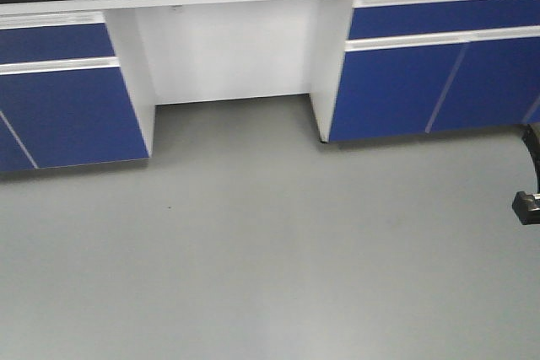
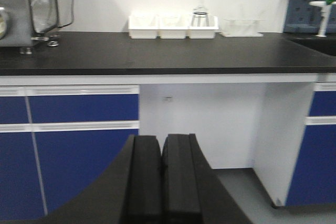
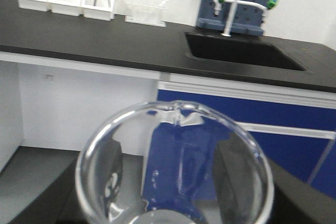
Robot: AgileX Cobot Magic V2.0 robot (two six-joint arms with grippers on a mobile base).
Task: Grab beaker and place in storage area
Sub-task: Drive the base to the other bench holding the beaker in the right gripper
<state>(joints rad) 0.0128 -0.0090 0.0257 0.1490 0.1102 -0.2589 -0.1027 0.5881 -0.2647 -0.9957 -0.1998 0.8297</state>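
My right gripper point(image 3: 175, 170) is shut on the beaker point(image 3: 176, 129), a clear glass beaker seen from above its flared rim, with a dark finger point(image 3: 111, 167) on each side of its wall. It is held in the air in front of a black benchtop point(image 3: 105, 40) that bears white bins and a rack. My left gripper point(image 2: 161, 148) is shut and empty, its pads pressed together, pointing at the same bench. The plain benchtop with the socket box is out of view.
White bins point(image 2: 173, 26) stand at the bench's back wall. A sink point(image 3: 241, 51) with a green-handled tap point(image 3: 236, 3) is at the right. Blue cabinets point(image 1: 439, 82) flank a white knee recess point(image 1: 228, 56). Grey floor point(image 1: 253, 250) lies in front. Metal apparatus point(image 2: 31, 9) stands far left.
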